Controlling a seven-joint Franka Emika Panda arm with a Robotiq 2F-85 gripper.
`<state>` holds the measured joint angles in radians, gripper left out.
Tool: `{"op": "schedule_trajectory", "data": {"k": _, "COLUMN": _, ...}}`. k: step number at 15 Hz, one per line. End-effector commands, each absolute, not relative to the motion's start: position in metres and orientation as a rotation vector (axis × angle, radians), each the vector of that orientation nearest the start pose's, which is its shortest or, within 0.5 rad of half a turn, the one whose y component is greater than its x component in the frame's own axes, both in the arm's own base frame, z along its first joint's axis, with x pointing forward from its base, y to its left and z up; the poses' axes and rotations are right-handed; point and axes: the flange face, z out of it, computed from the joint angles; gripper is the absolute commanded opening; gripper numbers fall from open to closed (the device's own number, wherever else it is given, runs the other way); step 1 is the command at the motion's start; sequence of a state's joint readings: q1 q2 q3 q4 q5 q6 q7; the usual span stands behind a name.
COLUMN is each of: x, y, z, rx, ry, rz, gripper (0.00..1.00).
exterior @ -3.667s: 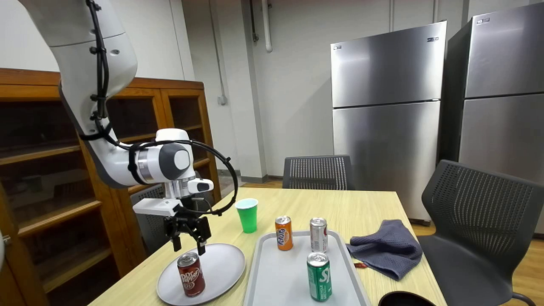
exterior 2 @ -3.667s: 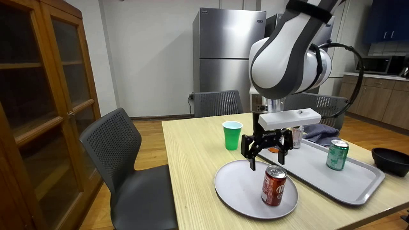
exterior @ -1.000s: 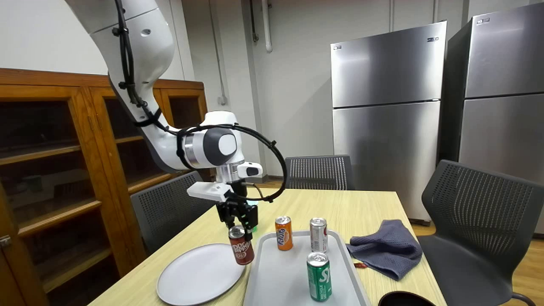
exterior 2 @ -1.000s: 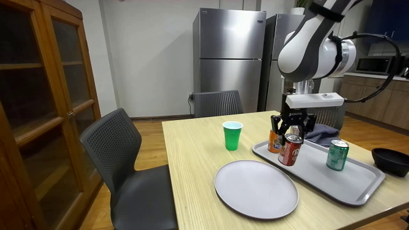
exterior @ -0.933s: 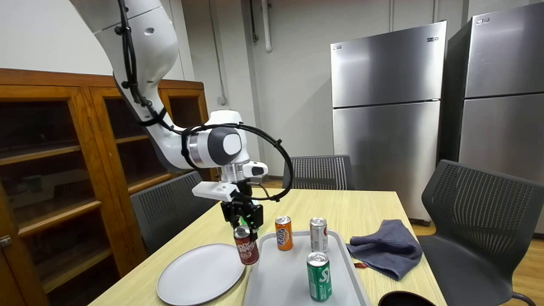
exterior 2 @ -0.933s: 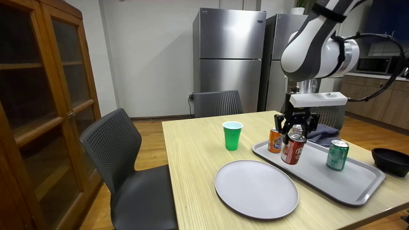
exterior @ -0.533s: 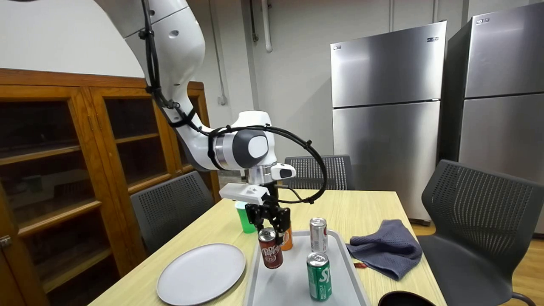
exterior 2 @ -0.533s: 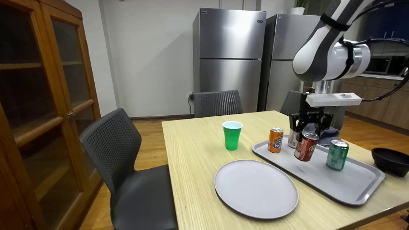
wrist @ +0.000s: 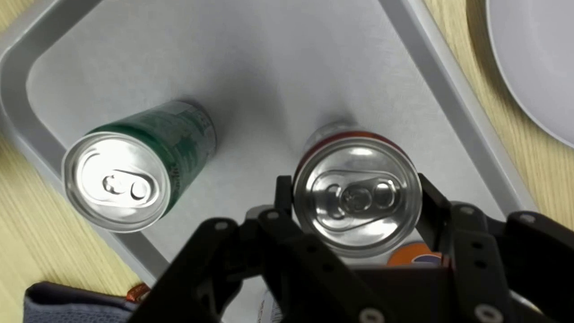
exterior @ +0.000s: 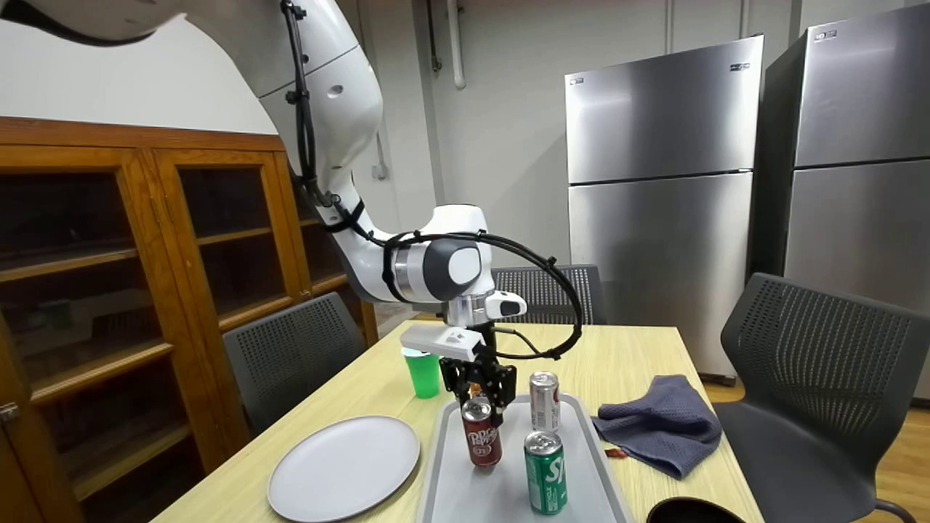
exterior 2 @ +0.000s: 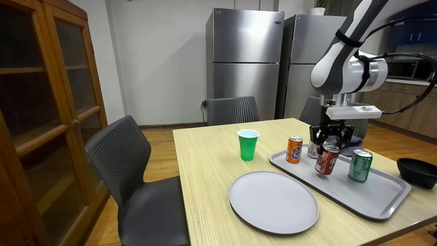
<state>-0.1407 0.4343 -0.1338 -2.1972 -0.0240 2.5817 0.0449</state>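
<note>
My gripper is shut on a dark red Dr Pepper can, held slightly tilted over the grey tray. In the wrist view the fingers press both sides of the can's silver top. The can's base is at or just above the tray; I cannot tell if it touches. A green Sprite can stands beside it on the tray. A silver can and an orange Fanta can stand at the tray's far end. The Fanta can is mostly hidden behind the gripper in an exterior view.
A round grey plate lies beside the tray. A green cup stands farther back. A dark blue cloth and a black bowl lie on the tray's other side. Chairs surround the table.
The Dr Pepper can stood on the plate under the open gripper. The gripper closed on it, lifted it and carried it across to over the tray, lowering it slightly in the last half second.
</note>
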Motion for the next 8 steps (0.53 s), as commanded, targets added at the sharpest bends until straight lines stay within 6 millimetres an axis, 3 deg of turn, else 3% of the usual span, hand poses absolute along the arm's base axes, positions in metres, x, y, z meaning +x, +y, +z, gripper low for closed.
{"op": "schedule_trajectory", "data": {"k": 1, "x": 0.5415, "y": -0.1554, "z": 0.1832, "rx": -3.158, "ry": 0.427, "rz": 0.107, "gripper": 0.39}}
{"op": "schedule_trajectory", "data": {"k": 6, "x": 0.5434, "y": -0.1534, "z": 0.1796, "rx": -3.160, "ry": 0.431, "rz": 0.116, "gripper": 0.39}}
{"op": "schedule_trajectory", "data": {"k": 7, "x": 0.5433, "y": -0.1531, "z": 0.1792, "rx": -3.161, "ry": 0.430, "rz": 0.118, "gripper": 0.56}}
{"op": "schedule_trajectory", "data": {"k": 8, "x": 0.5428, "y": -0.1523, "z": 0.1796, "rx": -3.161, "ry": 0.429, "rz": 0.121, "gripper": 0.89}}
